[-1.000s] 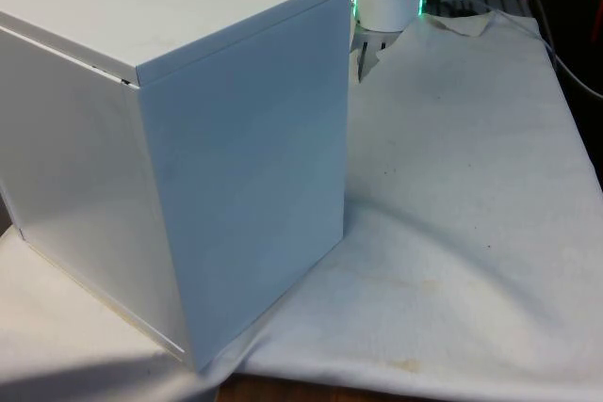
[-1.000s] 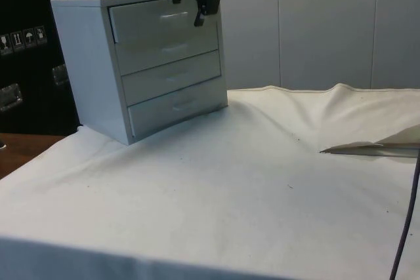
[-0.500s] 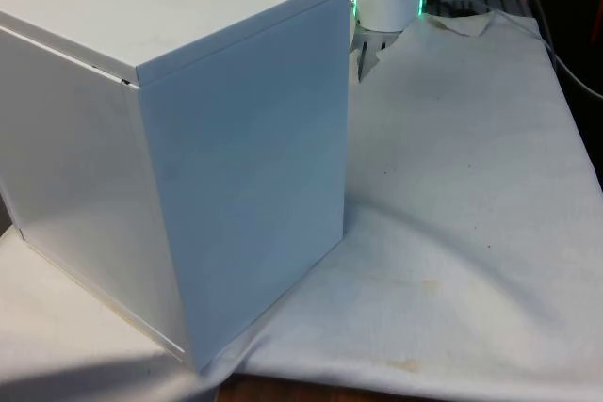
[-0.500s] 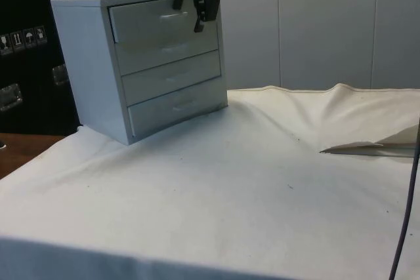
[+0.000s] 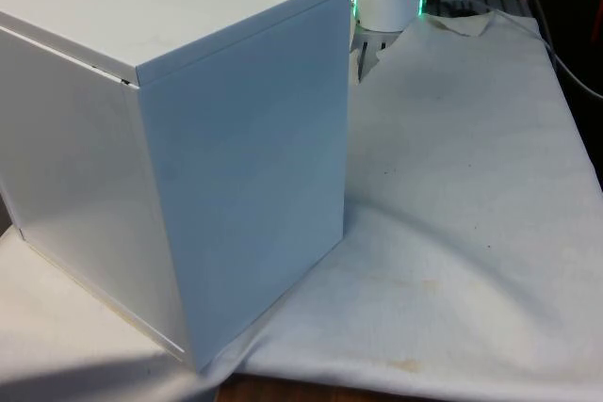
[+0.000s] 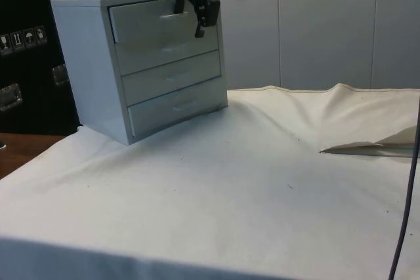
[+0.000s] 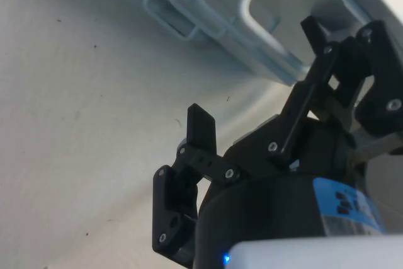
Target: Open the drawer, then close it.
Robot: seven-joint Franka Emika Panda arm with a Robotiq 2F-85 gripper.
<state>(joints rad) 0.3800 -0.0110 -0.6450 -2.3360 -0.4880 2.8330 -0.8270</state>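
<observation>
A white chest of drawers turns its plain back and side to the front view. In the side view the chest shows several drawer fronts, all looking flush, each with a pale bar handle. My black gripper hangs right in front of the top drawer, beside its handle. The fingers are spread open with nothing between them. In the wrist view the gripper is open, and the nearest handle lies just beyond the fingertips, apart from them.
The white cloth covers the table, with a raised fold towards the side view's right. The chest stands near the table's corner. A dark cable hangs at the side view's right edge.
The gripper has sunk a little and come closer to the top drawer's front. It stays open. The chest and its drawers have not moved.
</observation>
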